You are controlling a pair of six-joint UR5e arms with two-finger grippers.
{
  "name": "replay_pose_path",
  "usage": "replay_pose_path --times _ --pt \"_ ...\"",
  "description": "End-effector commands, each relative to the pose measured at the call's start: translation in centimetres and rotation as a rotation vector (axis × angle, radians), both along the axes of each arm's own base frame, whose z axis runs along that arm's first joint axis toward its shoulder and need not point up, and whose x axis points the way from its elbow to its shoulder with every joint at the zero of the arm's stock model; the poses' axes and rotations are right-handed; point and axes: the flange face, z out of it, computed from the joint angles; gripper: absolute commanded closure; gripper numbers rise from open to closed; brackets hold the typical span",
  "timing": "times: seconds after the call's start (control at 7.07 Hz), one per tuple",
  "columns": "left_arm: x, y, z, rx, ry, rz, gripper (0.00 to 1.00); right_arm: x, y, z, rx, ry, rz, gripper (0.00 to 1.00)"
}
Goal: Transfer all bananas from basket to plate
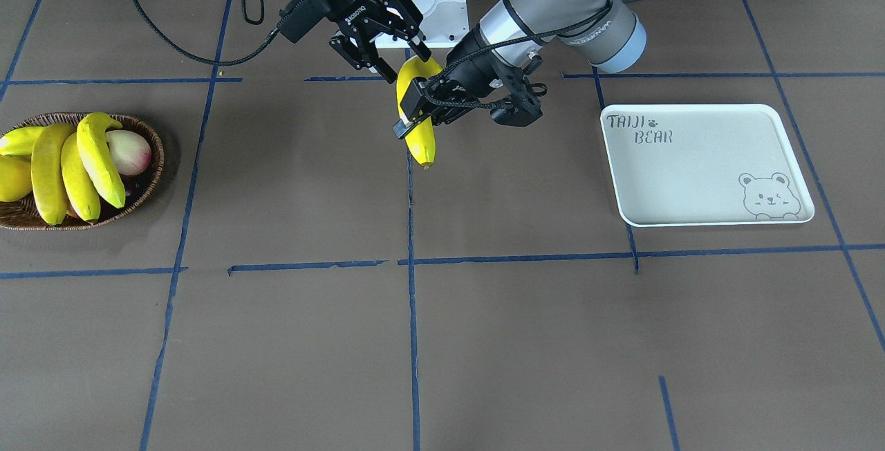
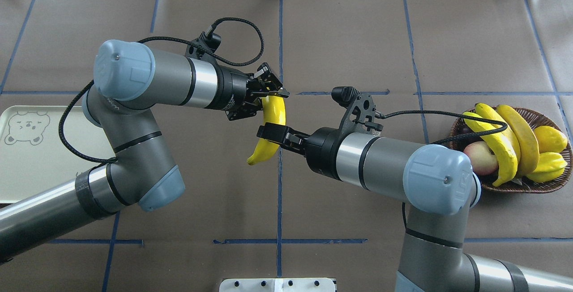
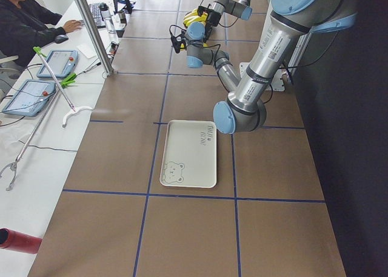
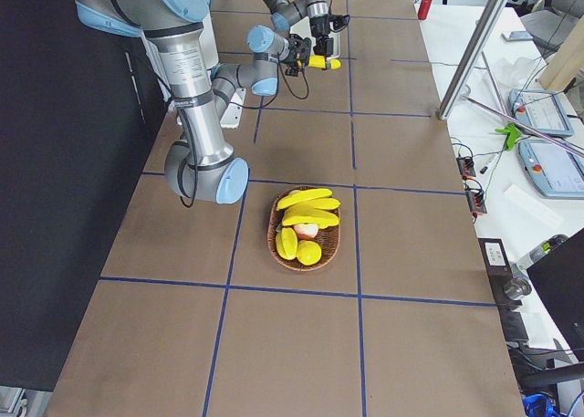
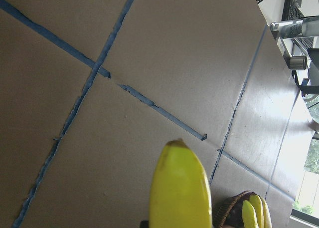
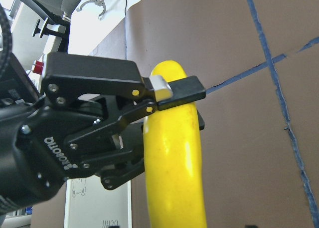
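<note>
One banana (image 1: 423, 143) hangs in the air over the table's middle, between both grippers. My left gripper (image 1: 415, 115) is shut on it; the right wrist view shows its fingers (image 6: 172, 91) clamped across the banana (image 6: 174, 163). My right gripper (image 1: 401, 57) is at the banana's end nearest the robot, with its jaws spread wider than the fruit. Overhead, the left gripper (image 2: 271, 95) is at the banana's (image 2: 274, 113) far end and the right gripper (image 2: 267, 132) at its middle. Three bananas (image 1: 76, 178) lie in the wicker basket (image 1: 148, 160). The white plate (image 1: 705, 164) holds nothing.
The basket (image 2: 456, 126) also holds a pinkish peach-like fruit (image 1: 128, 150) and plump yellow fruits (image 2: 549, 139). The plate (image 2: 27, 166) lies partly under my left arm in the overhead view. Blue tape lines cross the brown table. An operator sits beyond the table in the left view.
</note>
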Motion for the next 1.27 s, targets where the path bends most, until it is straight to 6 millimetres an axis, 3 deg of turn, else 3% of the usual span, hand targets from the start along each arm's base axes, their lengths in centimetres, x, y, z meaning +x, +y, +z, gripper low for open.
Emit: replay_pose_path --times 0.0,0.14,0.28,0.57,0.71,0.85,0.99,1.13 --pt "-1.1 -1.5 0.6 -0.005 -0.015 -0.030 1.00 1.1 0.1 -0.5 0.008 -0.009 0.002 0.00" --pt "-3.0 -3.4 2.7 -0.026 -0.048 -0.057 1.00 2.4 0.4 -0.6 0.009 -0.007 -0.004 0.00" --pt "-5.5 -4.8 6.7 0.007 -0.117 -0.025 1.00 4.1 1.0 0.2 0.003 0.033 -0.015 0.00" --pt "-14.4 -6.7 19.2 0.027 -0.307 -0.036 1.00 8.5 -2.9 0.8 -0.056 0.121 -0.054 0.00" --pt "-19.2 -2.9 29.2 0.097 -0.474 0.002 1.00 10.0 -4.7 1.8 -0.073 0.150 -0.054 0.00" --pt "-23.5 -0.3 36.4 0.156 -0.612 0.035 1.00 10.5 -5.3 3.0 -0.058 0.186 -0.043 0.00" --pt "-25.7 1.7 41.7 0.152 -0.718 0.052 1.00 11.1 -6.1 4.4 -0.049 0.223 -0.028 0.00" --pt "-27.2 2.7 44.7 0.153 -0.801 0.039 1.00 11.8 -6.7 6.1 -0.046 0.264 -0.014 0.00"
